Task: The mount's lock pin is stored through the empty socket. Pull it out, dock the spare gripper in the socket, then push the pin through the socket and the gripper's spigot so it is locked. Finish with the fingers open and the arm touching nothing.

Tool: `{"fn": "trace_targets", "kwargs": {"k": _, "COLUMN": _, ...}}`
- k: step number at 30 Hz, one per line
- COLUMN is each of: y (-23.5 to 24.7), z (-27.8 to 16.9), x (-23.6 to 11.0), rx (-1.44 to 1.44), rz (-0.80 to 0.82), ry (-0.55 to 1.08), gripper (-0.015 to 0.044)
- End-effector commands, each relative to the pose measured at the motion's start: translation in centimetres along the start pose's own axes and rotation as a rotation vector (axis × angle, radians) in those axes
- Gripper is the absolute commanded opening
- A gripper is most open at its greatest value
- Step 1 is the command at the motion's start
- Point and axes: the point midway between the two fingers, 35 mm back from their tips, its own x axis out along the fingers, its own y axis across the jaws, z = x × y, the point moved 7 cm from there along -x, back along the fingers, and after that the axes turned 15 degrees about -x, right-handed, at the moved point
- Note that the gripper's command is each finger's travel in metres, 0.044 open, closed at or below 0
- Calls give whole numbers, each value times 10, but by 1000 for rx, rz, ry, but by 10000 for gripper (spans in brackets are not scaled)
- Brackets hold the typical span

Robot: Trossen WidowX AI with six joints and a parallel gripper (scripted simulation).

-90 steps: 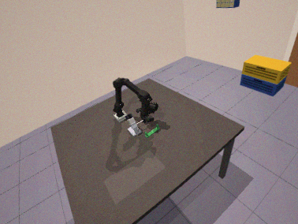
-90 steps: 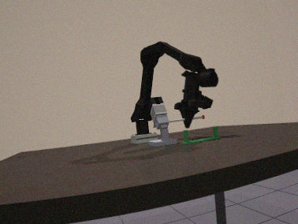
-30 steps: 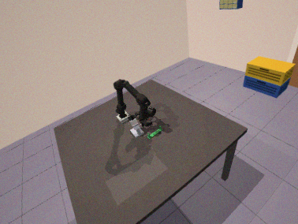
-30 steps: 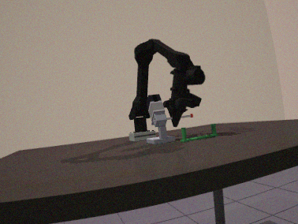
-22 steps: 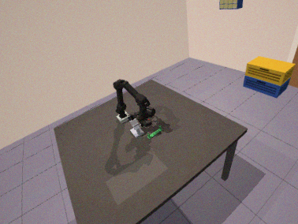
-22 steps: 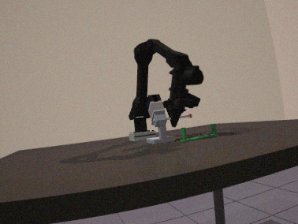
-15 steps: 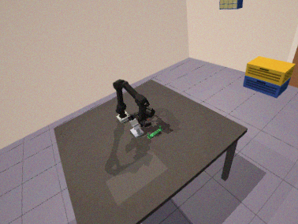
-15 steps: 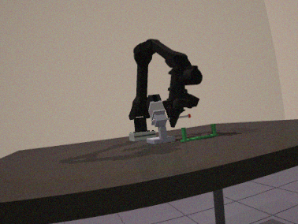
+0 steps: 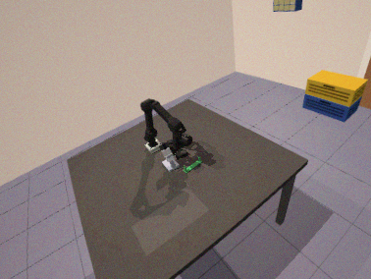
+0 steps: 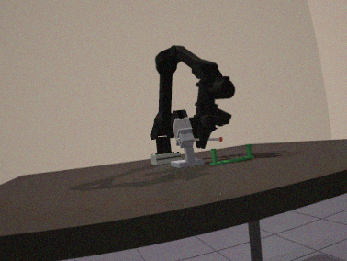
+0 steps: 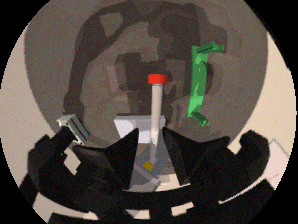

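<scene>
The light-grey mount (image 10: 187, 155) (image 9: 170, 162) (image 11: 128, 128) stands on the dark table in front of the arm's base. A light-grey block (image 10: 182, 125), which looks like the spare gripper, sits in its top. The thin grey lock pin (image 10: 212, 138) (image 11: 156, 112) with its red head (image 11: 157, 79) sticks out sideways from the socket. My gripper (image 10: 202, 139) (image 11: 150, 129) (image 9: 180, 151) is open, with a finger on each side of the pin's shaft and apart from it. How deep the pin reaches into the socket is hidden.
A green cradle (image 9: 192, 166) (image 10: 229, 160) (image 11: 198, 86) lies on the table just beyond the pin's head, with nothing in it. The arm's base plate (image 9: 152, 145) (image 10: 161, 159) is right behind the mount. Yellow and blue crates (image 9: 335, 94) stand on the floor far off.
</scene>
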Motion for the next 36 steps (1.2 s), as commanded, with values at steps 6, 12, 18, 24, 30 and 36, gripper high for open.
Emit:
{"fn": "trace_targets", "kwargs": {"k": 6, "y": 0, "z": 5, "x": -11, "rx": -1, "rz": 3, "ry": 0, "gripper": 200}}
{"fn": "trace_targets", "kwargs": {"k": 12, "y": 0, "z": 11, "x": -22, "rx": -6, "rz": 10, "ry": 2, "gripper": 200}}
{"fn": "trace_targets", "kwargs": {"k": 18, "y": -1, "z": 17, "x": -34, "rx": -10, "rz": 15, "ry": 6, "gripper": 200}}
{"fn": "trace_targets", "kwargs": {"k": 24, "y": -1, "z": 23, "x": -46, "rx": -15, "rz": 18, "ry": 10, "gripper": 200}}
{"fn": "trace_targets", "kwargs": {"k": 30, "y": -1, "z": 29, "x": -58, "rx": -19, "rz": 21, "ry": 14, "gripper": 200}}
{"fn": "trace_targets", "kwargs": {"k": 36, "y": -2, "z": 34, "x": -70, "rx": -23, "rz": 24, "ry": 18, "gripper": 200}}
